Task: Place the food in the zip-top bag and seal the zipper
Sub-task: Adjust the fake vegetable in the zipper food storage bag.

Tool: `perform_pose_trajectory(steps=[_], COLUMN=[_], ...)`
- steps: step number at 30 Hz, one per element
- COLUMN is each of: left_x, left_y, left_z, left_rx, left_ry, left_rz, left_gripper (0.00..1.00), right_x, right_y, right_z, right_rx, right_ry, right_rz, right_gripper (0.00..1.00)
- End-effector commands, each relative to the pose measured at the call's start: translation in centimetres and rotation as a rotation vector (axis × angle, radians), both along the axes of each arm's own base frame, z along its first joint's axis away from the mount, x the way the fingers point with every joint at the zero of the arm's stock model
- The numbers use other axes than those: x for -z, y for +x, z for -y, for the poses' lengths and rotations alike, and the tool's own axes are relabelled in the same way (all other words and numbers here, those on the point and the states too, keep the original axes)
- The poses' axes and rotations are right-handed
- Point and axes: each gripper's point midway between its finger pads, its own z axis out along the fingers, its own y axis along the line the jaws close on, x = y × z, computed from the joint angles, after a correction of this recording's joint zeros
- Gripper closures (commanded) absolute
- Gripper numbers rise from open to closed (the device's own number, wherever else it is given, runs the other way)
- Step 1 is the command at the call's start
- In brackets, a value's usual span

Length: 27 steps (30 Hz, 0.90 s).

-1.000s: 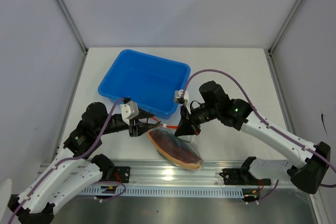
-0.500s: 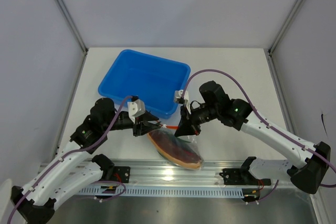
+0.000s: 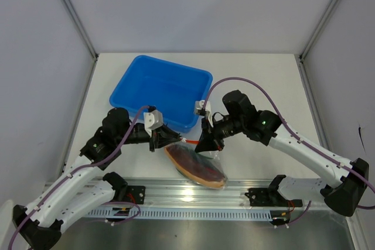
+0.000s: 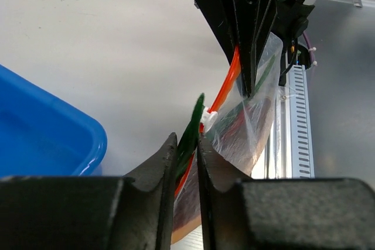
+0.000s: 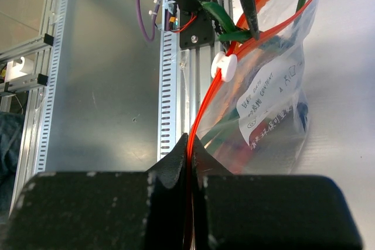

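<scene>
Crinkly clear bag (image 5: 287, 39), white label (image 5: 266, 100) reading "CONTENT"; right tool (image 5: 188, 144) pinches its orange zipper (image 5: 199, 118); left tool (image 4: 183, 141) straddles it, grip unclear.

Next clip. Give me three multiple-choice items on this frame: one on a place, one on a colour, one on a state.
1. In the top view, where does the blue tray sit relative to the zip-top bag?
A. farther from the arm bases
B. nearer the arm bases
C. underneath the bag

2. What colour is the slider on the zipper?
A. black
B. white
C. blue

3. How does the right gripper stand?
A. wide open over the table
B. shut on the zipper
C. shut on the tray's rim

Answers:
1 A: the tray lies beyond the bag, toward the far side of the table.
2 B: both wrist views show a white clip on the orange-red strip.
3 B: in the right wrist view, the strip runs straight into the closed fingertips.
</scene>
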Motion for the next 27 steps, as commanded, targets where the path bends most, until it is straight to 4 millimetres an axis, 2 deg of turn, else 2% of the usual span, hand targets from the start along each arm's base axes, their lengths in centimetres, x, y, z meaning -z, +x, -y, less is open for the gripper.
perform_pose_trajectory(steps=[1,4,6,8,16,21,27], left_x=[-2.8,-2.6,-2.7,-2.7,-2.9,-1.9,-0.5], left_y=[-0.2,-0.2,-0.2,-0.3,0.7,0.8,-0.9], left_z=[0.5,0.5,0.5,0.5,-0.1,-0.9,-1.0], left_rx=[0.047,0.051,0.055,0.053,-0.009,-0.033,0.036], left_ry=[-0.051,-0.044,-0.043,-0.040,0.004,0.077,0.097], left_rz=[0.048,0.045,0.046,0.042,0.064,0.049,-0.001], left_gripper=[0.81,0.86,0.95,0.99,1.00,1.00,1.00], right_x=[-2.5,-2.2,-2.2,-2.2,-2.5,-3.0,-3.6], right_y=[-0.3,-0.2,-0.3,-0.3,-0.5,-0.4,0.2], right_z=[-0.3,-0.3,-0.3,-0.3,-0.3,-0.3,-0.2], right_rx=[-0.036,-0.032,-0.036,-0.038,-0.051,-0.046,-0.020], right_ry=[0.087,0.081,0.081,0.080,0.091,0.104,0.121], right_rz=[0.052,0.050,0.049,0.047,0.051,0.063,0.082], right_gripper=[1.00,1.00,1.00,1.00,1.00,1.00,1.00])
